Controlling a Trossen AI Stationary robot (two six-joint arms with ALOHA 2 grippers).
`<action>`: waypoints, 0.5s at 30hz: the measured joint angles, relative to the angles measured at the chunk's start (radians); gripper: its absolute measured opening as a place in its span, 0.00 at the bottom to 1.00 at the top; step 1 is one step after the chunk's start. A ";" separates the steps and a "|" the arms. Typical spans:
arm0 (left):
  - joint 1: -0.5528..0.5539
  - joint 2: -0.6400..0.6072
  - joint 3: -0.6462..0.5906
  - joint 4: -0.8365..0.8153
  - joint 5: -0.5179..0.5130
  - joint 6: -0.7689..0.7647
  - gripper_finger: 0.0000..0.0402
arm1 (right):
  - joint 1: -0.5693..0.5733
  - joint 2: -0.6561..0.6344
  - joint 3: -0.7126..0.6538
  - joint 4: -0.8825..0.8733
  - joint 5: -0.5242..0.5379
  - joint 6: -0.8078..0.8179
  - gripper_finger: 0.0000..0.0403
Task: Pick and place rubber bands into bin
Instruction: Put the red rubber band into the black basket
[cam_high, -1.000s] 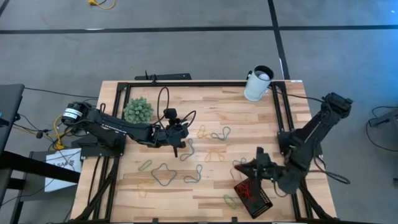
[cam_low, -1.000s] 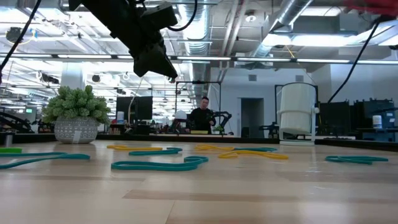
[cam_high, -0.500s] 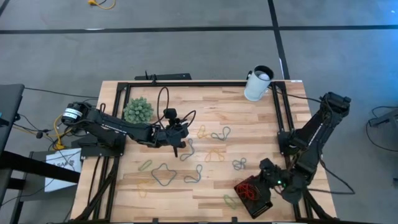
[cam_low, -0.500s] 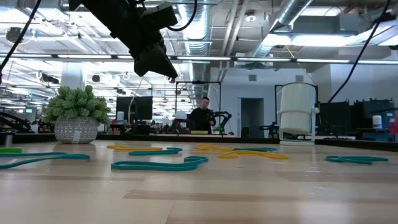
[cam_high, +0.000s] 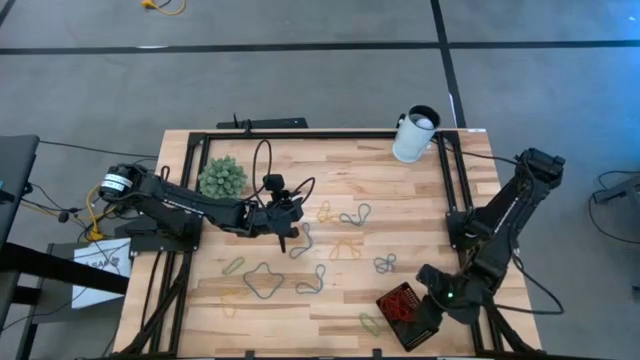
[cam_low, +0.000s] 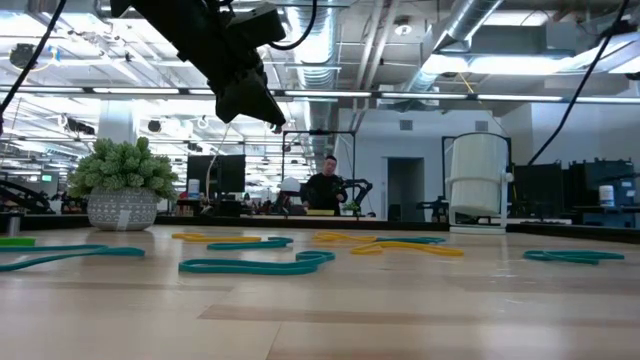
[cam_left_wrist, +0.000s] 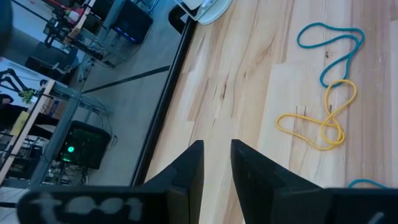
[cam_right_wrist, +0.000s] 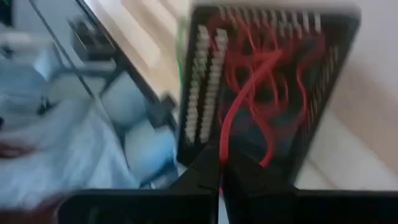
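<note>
At the worktop's (cam_high: 420, 190) near right corner, bin (cam_high: 408, 314) holds red rubber bands (cam_high: 400, 303). Right end effector (cam_right_wrist: 221, 163) just over it, fingers together on a red band (cam_right_wrist: 239, 102). Left end effector (cam_left_wrist: 214, 163) mid-worktop, fingers slightly apart, empty. Risk: band snags on the fingers at release, dragging back out.

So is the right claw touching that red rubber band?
Touching. The right wrist view shows the right claw shut on a red rubber band that trails into the bin.
</note>
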 joint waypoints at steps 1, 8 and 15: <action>0.000 0.000 0.000 0.000 0.000 0.001 0.18 | 0.005 0.000 0.000 -0.006 -0.002 0.005 0.00; 0.000 0.000 0.000 0.000 0.000 -0.002 0.18 | -0.036 0.059 0.000 -0.028 0.111 -0.036 0.00; 0.000 0.000 0.000 0.000 0.000 -0.001 0.18 | -0.129 0.238 -0.001 0.009 -0.108 -0.103 0.00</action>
